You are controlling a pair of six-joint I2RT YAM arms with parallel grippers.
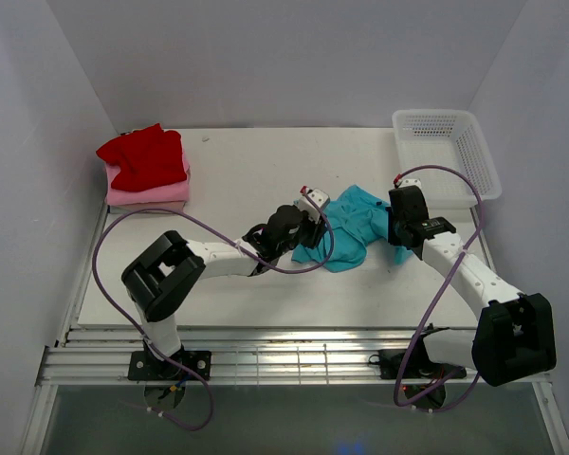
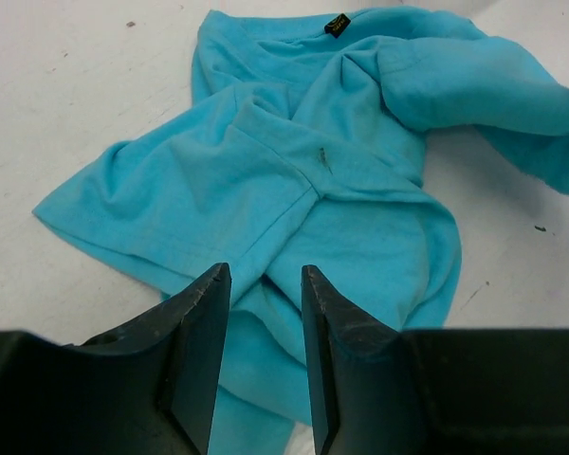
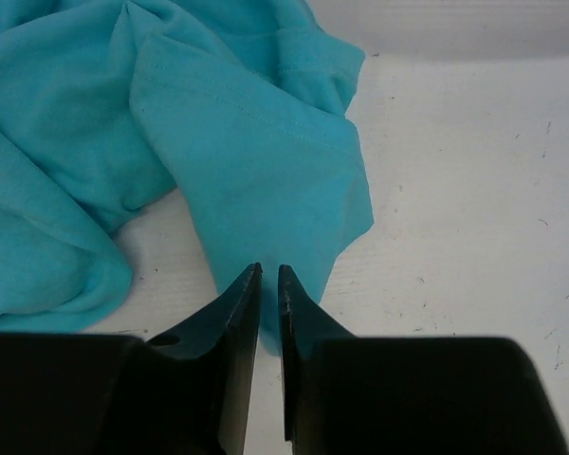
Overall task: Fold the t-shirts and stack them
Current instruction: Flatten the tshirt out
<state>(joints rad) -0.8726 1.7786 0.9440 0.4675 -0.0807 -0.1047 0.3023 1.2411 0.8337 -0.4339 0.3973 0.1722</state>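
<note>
We find the crumpled teal shirt point(image 1: 351, 227) right of the middle of the table point(image 1: 247, 171), between our left gripper point(image 2: 264, 275), spread over one hem, and right gripper point(image 3: 269, 270), barely parted at a corner.

Teal shirt point(image 1: 351, 227) lies crumpled (unfolded); red shirt point(image 1: 144, 159) tops pink shirt point(image 1: 154, 194).

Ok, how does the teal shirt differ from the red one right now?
The teal shirt lies crumpled and loose mid-table; the red shirt sits folded at the far left. Teal rests on the bare table, while red tops a pink shirt. Both are soft cloth.
</note>
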